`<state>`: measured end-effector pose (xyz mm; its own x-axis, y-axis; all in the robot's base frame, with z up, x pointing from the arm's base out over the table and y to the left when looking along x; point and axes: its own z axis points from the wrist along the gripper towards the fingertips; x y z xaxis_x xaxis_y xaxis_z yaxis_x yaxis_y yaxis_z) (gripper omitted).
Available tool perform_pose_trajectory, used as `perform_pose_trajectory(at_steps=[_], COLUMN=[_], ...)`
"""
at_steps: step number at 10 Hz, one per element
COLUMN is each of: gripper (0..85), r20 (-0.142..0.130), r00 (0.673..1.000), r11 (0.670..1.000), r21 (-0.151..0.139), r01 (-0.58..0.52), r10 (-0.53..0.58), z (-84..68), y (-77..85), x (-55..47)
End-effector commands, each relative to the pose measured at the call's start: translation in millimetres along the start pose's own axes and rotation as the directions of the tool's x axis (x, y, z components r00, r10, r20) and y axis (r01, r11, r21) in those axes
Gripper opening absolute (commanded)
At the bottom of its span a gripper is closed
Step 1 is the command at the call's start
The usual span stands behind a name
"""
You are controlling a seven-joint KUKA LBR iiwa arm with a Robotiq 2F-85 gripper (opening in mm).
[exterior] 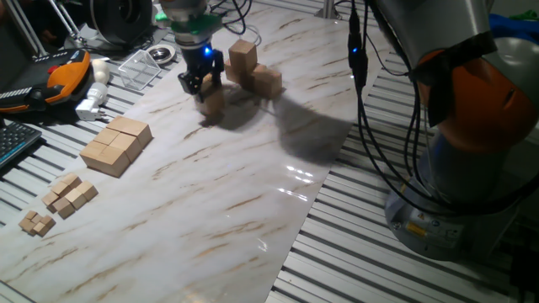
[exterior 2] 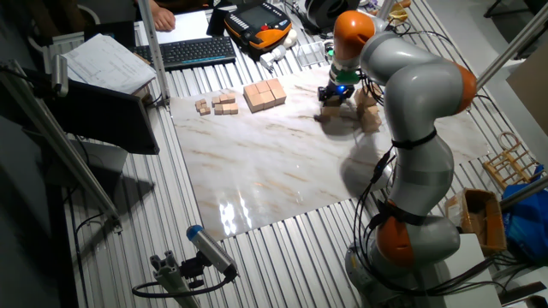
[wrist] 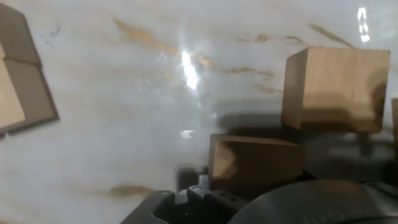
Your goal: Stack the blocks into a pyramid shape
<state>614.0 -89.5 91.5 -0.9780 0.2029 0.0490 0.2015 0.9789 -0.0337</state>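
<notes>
Arm: one KUKA arm, grey with orange joints, reaching from its base at the worktop edge to the far side of the marble-patterned worktop (exterior: 253, 210).
Jaws: the jaws (exterior: 200, 84) point down, low over the worktop, and are clenched on one block (exterior: 211, 99). The hand view shows this held block (wrist: 255, 163) directly in front of the hand.
Held block position: at or just above the worktop surface; contact with the surface cannot be told.
Block group: a small cluster of blocks (exterior: 253, 71) stands just beside the jaws, on the side nearer the arm base. One block sits raised on top of lower ones. The exact count in the cluster cannot be told.
Nearest neighbour: in the hand view, one block (wrist: 336, 87) stands beyond the held one, apart from it.
Slab: a flat square slab of joined cubes (exterior: 116, 145) lies well apart from the cluster, toward the keyboard side.
Small cubes: tiny wooden cubes (exterior: 69, 195) lie in loose groups past the slab, near the worktop corner.
</notes>
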Motion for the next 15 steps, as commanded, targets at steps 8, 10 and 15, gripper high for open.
perform_pose_trajectory(at_steps=[8, 10, 15], gripper=[0.0, 0.0, 0.0], r20=[-0.064, -0.061, -0.088], r00=[0.997, 0.997, 0.994], r11=[0.999, 0.998, 0.998], r21=[-0.028, -0.032, -0.01], r01=[0.043, 0.048, 0.061], r10=[-0.045, -0.05, -0.062], z=[-58.6, -58.0, -56.3], y=[-45.8, -44.3, -39.4], x=[23.1, 22.4, 23.6])
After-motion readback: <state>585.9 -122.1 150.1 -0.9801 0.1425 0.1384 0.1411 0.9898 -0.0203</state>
